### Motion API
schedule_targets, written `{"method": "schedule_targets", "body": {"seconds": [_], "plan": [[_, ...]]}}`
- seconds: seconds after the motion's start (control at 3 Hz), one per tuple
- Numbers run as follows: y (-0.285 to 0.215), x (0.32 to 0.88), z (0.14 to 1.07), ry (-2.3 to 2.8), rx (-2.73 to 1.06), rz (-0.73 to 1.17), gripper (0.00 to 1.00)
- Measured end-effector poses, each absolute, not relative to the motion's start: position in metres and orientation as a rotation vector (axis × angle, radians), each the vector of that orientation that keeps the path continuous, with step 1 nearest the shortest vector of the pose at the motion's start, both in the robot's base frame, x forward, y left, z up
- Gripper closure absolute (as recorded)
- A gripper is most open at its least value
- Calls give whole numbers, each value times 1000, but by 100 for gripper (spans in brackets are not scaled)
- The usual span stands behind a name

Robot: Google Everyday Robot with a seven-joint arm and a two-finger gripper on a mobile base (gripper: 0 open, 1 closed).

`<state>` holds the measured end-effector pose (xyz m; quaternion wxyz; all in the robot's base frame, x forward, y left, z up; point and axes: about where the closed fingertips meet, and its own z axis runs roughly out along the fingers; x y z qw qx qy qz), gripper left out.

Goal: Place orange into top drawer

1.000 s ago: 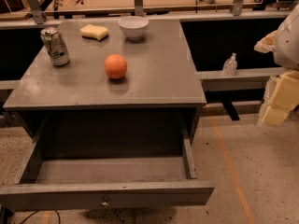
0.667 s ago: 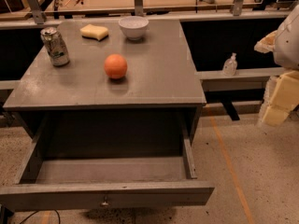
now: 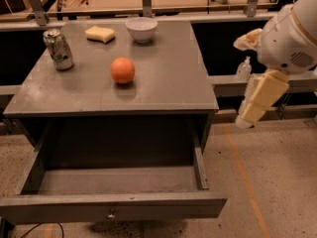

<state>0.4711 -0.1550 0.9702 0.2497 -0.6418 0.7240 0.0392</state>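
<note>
One drawer open: the top drawer [image 3: 119, 181] is pulled well out toward the camera, its knob [image 3: 112, 214] centred on the front panel. Nothing is seen lying in it.

Pincer [image 3: 255, 105]: hangs to the right of the cabinet, off the tabletop [image 3: 171, 81] and well apart from the fruit. It is wide open. It carries nothing visible.

Orange [image 3: 122, 70]: sits alone near the middle of the tabletop, touching nothing.
- Judged firm-skinned, moderately light and smooth.
- Being round, it will likely roll if nudged off-centre.
- Best hold: across its widest girth, from above, with the squeeze centred.
- A firm grip should do no harm, and a low release into the drawer would limit rolling.

Farther back on the tabletop:
- Can [image 3: 58, 49] at left, dented.
- Yellow sponge [image 3: 100, 33].
- White bowl [image 3: 141, 29] near the rear edge.
All three are apart from the fruit, so the approach looks unobstructed.

Surface: flat grey, slightly scuffed.

Room: speckled floor [image 3: 282, 187] with an orange line, a small bottle [image 3: 243, 69] on a ledge at right, and a wooden workbench [image 3: 124, 0] behind.
</note>
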Motion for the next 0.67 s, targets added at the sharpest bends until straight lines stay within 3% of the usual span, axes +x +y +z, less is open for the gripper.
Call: {"method": "schedule_targets", "body": {"seconds": [0.67], "plan": [[-59,558,938,1746,-1710,334,0]]}}
